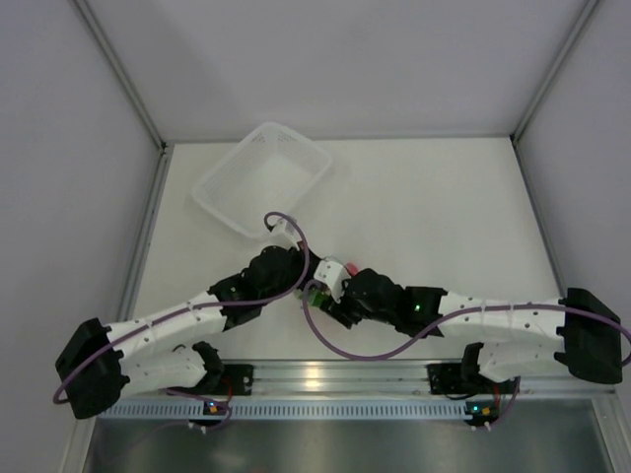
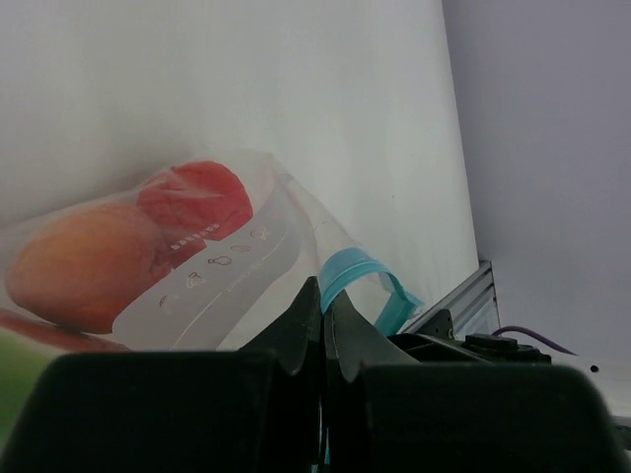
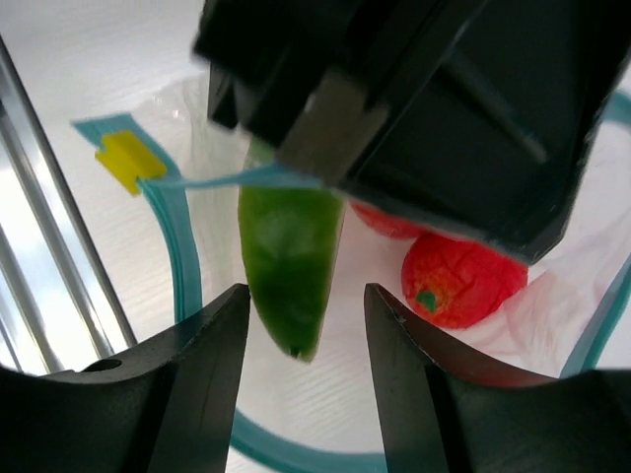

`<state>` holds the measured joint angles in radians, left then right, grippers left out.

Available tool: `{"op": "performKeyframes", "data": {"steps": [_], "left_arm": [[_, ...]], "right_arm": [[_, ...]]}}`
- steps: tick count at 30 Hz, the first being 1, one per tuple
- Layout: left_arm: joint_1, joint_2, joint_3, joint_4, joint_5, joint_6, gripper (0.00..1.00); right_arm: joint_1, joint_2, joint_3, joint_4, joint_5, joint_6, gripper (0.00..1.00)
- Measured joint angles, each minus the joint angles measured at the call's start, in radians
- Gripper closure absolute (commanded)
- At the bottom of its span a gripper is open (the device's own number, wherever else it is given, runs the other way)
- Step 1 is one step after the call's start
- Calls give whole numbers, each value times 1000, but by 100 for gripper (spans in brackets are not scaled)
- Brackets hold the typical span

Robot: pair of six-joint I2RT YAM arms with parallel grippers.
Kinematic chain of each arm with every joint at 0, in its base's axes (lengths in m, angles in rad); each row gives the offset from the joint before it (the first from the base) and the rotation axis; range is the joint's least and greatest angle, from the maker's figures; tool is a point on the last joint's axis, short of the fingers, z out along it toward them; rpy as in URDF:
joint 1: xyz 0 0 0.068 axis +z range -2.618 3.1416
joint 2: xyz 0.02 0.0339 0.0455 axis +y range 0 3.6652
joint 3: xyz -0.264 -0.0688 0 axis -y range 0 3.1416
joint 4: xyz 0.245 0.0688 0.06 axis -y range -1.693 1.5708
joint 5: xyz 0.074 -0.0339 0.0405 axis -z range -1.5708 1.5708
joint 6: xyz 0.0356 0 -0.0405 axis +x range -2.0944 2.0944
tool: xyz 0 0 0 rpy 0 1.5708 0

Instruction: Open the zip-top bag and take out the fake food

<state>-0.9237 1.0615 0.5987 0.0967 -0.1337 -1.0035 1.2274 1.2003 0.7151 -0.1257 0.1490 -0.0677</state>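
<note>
The clear zip-top bag (image 2: 232,264) lies on the white table between the two arms. My left gripper (image 2: 322,292) is shut on its light blue zip strip (image 2: 351,268), holding one lip up. An orange-peach fruit (image 2: 84,264) and a red piece (image 2: 197,200) show through the plastic. In the right wrist view the bag mouth (image 3: 180,246) gapes open. My right gripper (image 3: 306,292) is open at the mouth, fingers either side of the watermelon wedge's green rind (image 3: 289,256), not touching. The red tomato (image 3: 461,278) lies deeper inside. In the top view both grippers (image 1: 317,283) (image 1: 337,301) hide most of the bag.
A white mesh-sided basket (image 1: 261,177) stands at the back left of the table. An aluminium rail (image 1: 335,374) runs along the near edge, close beside the bag (image 3: 49,266). A yellow slider (image 3: 125,158) sits on the zip strip. Purple cables loop over both arms.
</note>
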Motion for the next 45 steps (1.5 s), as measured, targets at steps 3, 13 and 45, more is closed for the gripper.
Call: {"op": "performKeyframes", "data": {"steps": [3,13,45], "left_arm": [[6,18,-1,26,38,-9,100],[15,43,-31,68,77,-30,100],[52,38,-68,42,87,-63,100]], "right_arm": [[0,6,-1,60,27,6,49],[0,135,3,137,18,51,45],[16,230,46,134,117,172,47]]}}
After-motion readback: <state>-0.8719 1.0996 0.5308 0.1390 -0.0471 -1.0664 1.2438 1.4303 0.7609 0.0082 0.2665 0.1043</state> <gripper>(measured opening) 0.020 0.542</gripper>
